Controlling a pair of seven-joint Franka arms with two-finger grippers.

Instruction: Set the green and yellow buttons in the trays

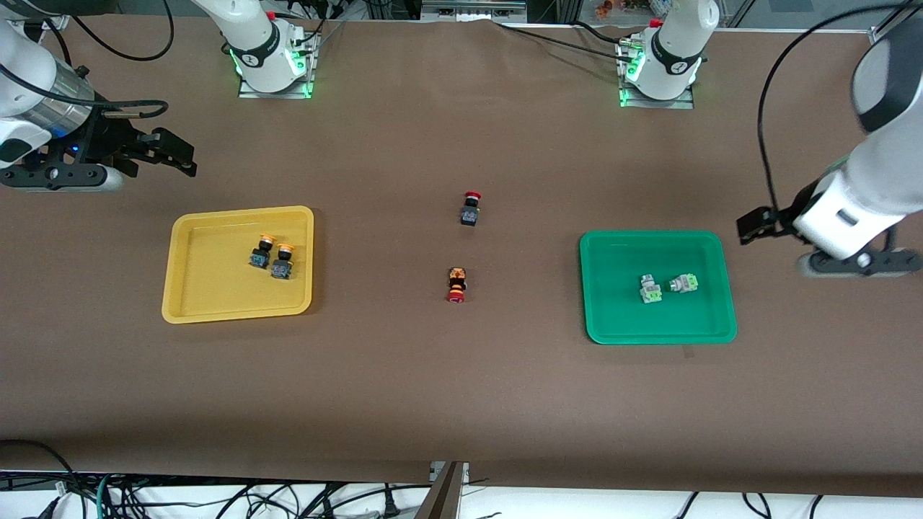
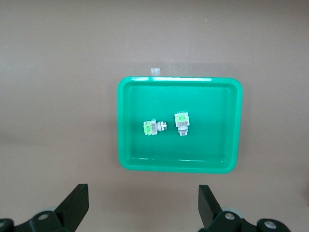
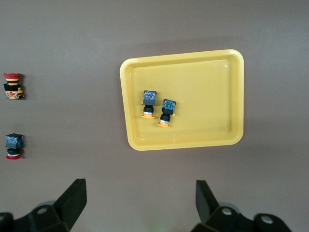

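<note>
Green tray [image 1: 657, 328]: lower right of the front view, toward the left arm's end of the table; holds both green buttons.
Green buttons: two pale grey switches with light-green parts, one [image 1: 651, 290] just beside the other [image 1: 683, 283], lying near the tray's middle; both show in the left wrist view [image 2: 151, 127] [image 2: 181, 122].
Yellow tray [image 1: 189, 288]: lower left of the front view, toward the right arm's end of the table; holds both yellow buttons.
Yellow buttons: two dark-bodied switches with orange-yellow caps, one [image 1: 262, 251] just beside the other [image 1: 283, 262], lying on their sides in the tray's upper right part as the front view shows it.
Orange-black button [image 1: 456, 283]: red-capped, on the bare table at frame centre, between the trays.
Black button [image 1: 470, 207]: red-capped, on the table farther from the front camera than the orange-black one, apart from it.
Left gripper [image 1: 757, 223]: right edge of the front view, in the air over bare table just beside the green tray; fingers [image 2: 72, 208] spread wide, holding nothing.
Right gripper [image 1: 169, 155]: upper left of the front view, over bare table above the yellow tray in the frame; fingers [image 3: 72, 200] released wide, holding nothing.
</note>
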